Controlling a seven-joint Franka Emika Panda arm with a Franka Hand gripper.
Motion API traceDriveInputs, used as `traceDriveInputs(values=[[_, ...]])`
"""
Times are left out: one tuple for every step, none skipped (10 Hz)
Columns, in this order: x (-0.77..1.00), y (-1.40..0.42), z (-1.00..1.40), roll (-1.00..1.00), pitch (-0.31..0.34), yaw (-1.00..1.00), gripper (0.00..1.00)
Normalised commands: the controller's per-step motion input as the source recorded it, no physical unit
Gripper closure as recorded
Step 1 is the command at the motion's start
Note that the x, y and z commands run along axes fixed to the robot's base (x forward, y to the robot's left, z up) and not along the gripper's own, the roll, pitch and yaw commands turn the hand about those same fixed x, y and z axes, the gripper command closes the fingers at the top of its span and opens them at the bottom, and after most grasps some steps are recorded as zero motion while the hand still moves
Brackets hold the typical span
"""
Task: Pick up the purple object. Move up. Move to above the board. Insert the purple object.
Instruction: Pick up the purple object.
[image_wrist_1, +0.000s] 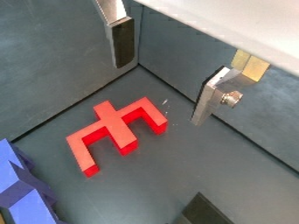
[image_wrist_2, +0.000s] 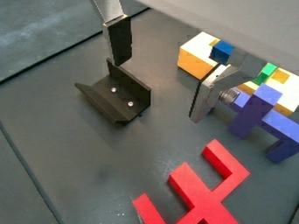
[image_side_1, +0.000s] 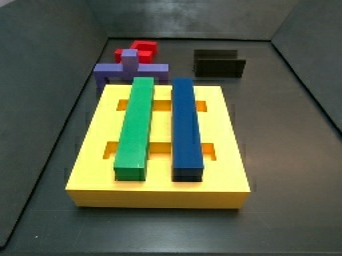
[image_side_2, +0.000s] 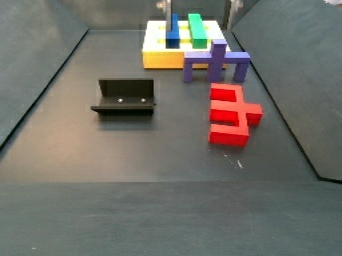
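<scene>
The purple object (image_side_2: 218, 62) stands untouched on the tabletop (image_side_2: 120, 160), between the board (image_side_2: 166, 52) and the red block (image_side_2: 231, 111). The gripper (image_wrist_2: 158, 68) hangs above, its fingers (image_wrist_2: 118, 39) spread with nothing between them. So the pick-up isn't done; next it must line up over the purple stem and descend.

The gripper (image_wrist_1: 163, 74) has flat silver fingers (image_wrist_1: 121, 39) with dark pads.
</scene>
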Motion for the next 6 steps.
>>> traceDriveInputs(values=[[0.0, 0.0, 0.0, 0.0, 0.0, 0.0, 0.0], [0.0, 0.03, -0.14, -0.07, -0.02, -0.03, 0.0], [0.0, 0.0, -0.24, -0.11, -0.066, -0.25, 0.0], [0.0, 0.02, -0.28, -0.13, -0.107, -0.45, 0.0], [0.0, 0.07, -0.27, -0.11, -0.076, -0.51, 0.0], [-0.05, 0.1, -0.24, -0.09, -0.057, -0.52, 0.0]])
